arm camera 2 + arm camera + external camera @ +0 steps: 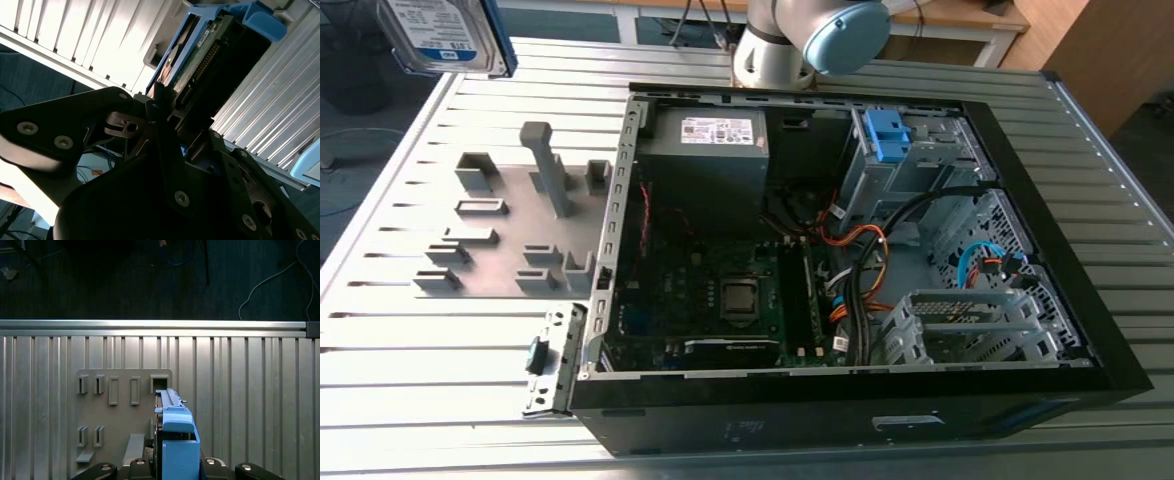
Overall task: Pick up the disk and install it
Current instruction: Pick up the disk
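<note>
We see the black two-finger gripper (172, 112) clamped on the disk (205, 60), a flat silver hard drive w/ a white-and-blue label & a blue plastic bracket (260, 20) round its edges. Black finger links sit on either side of the drive's body. In the first wrist view the gripper (176, 466) has its knuckles flanking the disk (177, 440), which sticks out edge-on, away from the wrist & toward the ribbed aluminium table (260, 390). We read the tool as pointing approx. straight down, w/ the drive lifted off the table.

In the exterior view the disk (443, 35) hangs high at the exterior view's upper left, label toward the camera, above the table's (400, 340) far left corner. It is well apart from the open black PC case (854, 410), off to the exterior view's left of it.

Beneath the disk in the first wrist view lies the grey slotted fixture plate (117, 410). The drive's far end overlaps it just beside a square pocket (160, 383). The same plate (520, 235) sits beside the case.

The arm (774, 45), a pale base column w/ a light-blue joint cap (847, 35), stands behind the case. Inside the case, a small light-blue clip (887, 135) sits on the silver drive cage (914, 165).
</note>
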`<state>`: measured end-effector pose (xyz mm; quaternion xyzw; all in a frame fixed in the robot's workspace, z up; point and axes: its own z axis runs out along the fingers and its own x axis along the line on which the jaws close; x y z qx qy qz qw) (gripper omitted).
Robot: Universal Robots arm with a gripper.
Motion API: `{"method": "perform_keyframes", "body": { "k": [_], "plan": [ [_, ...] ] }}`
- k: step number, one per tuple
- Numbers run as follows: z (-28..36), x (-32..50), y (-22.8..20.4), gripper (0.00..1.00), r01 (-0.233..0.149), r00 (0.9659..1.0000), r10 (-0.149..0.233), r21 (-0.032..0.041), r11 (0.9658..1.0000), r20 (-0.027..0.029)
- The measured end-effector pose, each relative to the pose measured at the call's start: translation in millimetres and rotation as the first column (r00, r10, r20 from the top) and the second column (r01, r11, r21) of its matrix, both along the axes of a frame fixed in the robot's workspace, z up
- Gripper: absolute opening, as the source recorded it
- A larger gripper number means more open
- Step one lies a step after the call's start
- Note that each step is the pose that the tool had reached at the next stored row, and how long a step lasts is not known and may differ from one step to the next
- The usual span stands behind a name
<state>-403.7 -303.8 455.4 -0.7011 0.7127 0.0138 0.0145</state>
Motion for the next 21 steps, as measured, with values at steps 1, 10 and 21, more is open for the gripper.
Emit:
{"method": "perform_keyframes", "body": {
  "k": [1,10,21],
  "plan": [
    [0.4,0.0,0.0,0.36,0.000,1.0000,0.000,0.0000,1.0000,0.0000],
    [3.4,0.0,0.0,0.36,0.000,1.0000,0.000,0.0000,1.0000,0.0000],
    [7.4,0.0,0.0,0.36,0.000,1.0000,0.000,0.0000,1.0000,0.0000]
  ]
}}
